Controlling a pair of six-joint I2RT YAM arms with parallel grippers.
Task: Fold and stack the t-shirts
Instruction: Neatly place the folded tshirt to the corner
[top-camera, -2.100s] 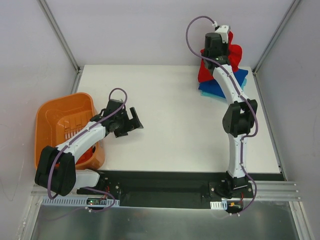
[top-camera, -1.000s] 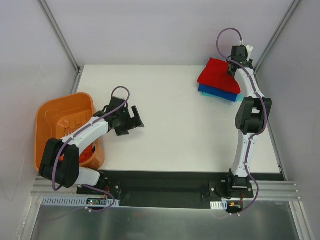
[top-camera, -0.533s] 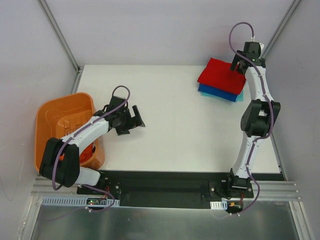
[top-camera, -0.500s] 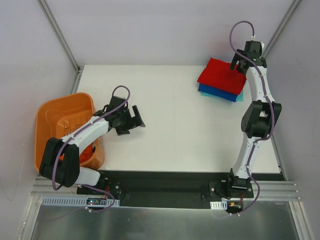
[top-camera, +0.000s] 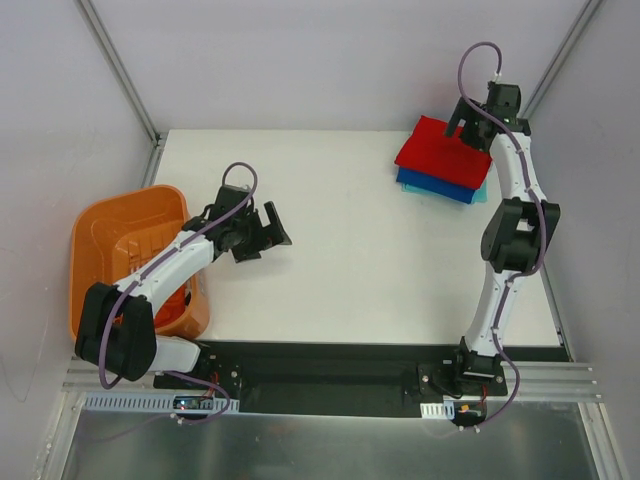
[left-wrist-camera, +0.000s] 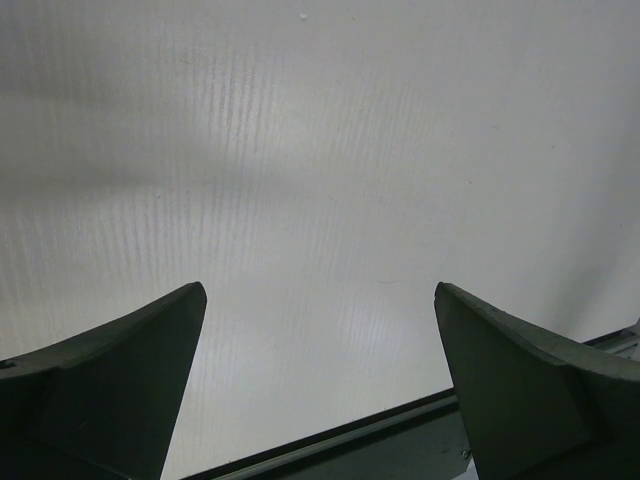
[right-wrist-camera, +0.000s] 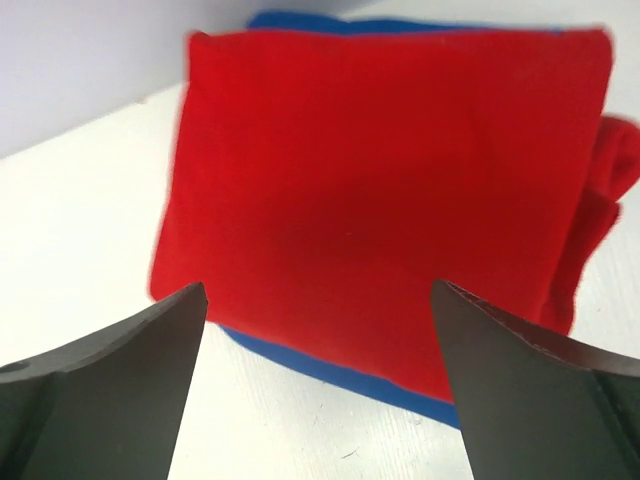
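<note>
Right gripper (top-camera: 468, 124) jaws apart, empty, above red t-shirt (right-wrist-camera: 380, 180) topping blue t-shirt (top-camera: 436, 184) — corner stack likely leaves folding room. Left gripper (top-camera: 266, 228) spread, empty, by basket (top-camera: 105, 222).

The stack of t-shirts (top-camera: 432, 152) lies in the surface's (top-camera: 350, 270) far right corner, right fingers (right-wrist-camera: 100, 400) at its far edge. The basket (top-camera: 105, 218) sits at the left edge, left fingers (left-wrist-camera: 100, 385) to its right.

folded red t-shirt (top-camera: 440, 155), stacked atop blue t-shirt (top-camera: 428, 184)
</note>
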